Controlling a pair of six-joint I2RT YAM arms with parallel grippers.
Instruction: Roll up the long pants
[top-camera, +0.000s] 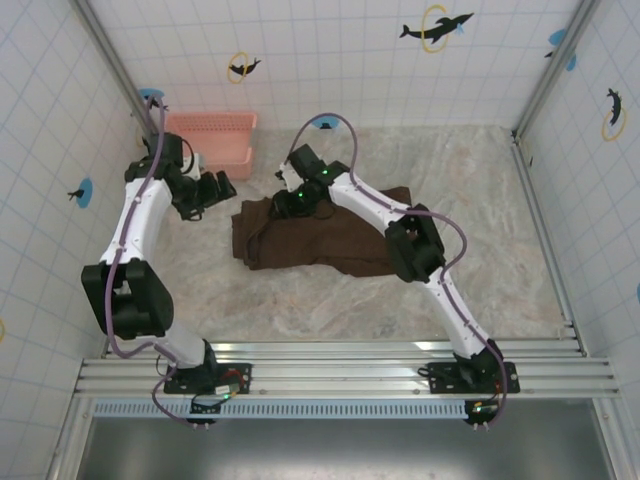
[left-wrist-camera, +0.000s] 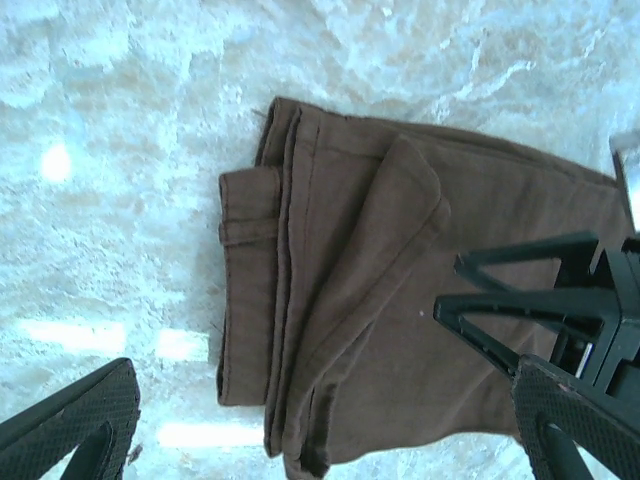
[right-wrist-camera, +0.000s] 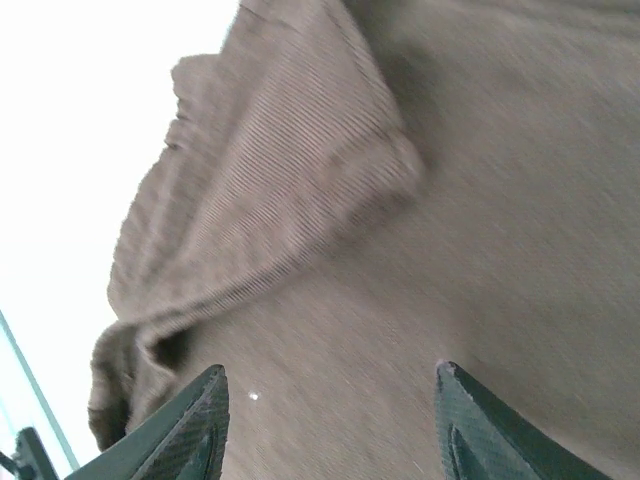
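Note:
The long pants (top-camera: 320, 240) lie folded and flat on the table's middle, dark brown and plain. In the left wrist view the long pants (left-wrist-camera: 370, 300) show stacked folds and a hem along their left side. My right gripper (top-camera: 292, 202) hovers open over the upper left part of the cloth. The right wrist view has the right gripper (right-wrist-camera: 330, 368) partly open just above the long pants (right-wrist-camera: 420, 240), beside a raised fold. My left gripper (top-camera: 214, 189) hangs open left of the pants, holding nothing. The left wrist view also catches the open right gripper (left-wrist-camera: 447, 285).
A pink plastic basket (top-camera: 212, 138) stands at the back left against the tiled wall, just behind the left gripper. Tiled walls close in the table on three sides. Bare marbled table (top-camera: 480, 180) lies right of and in front of the pants.

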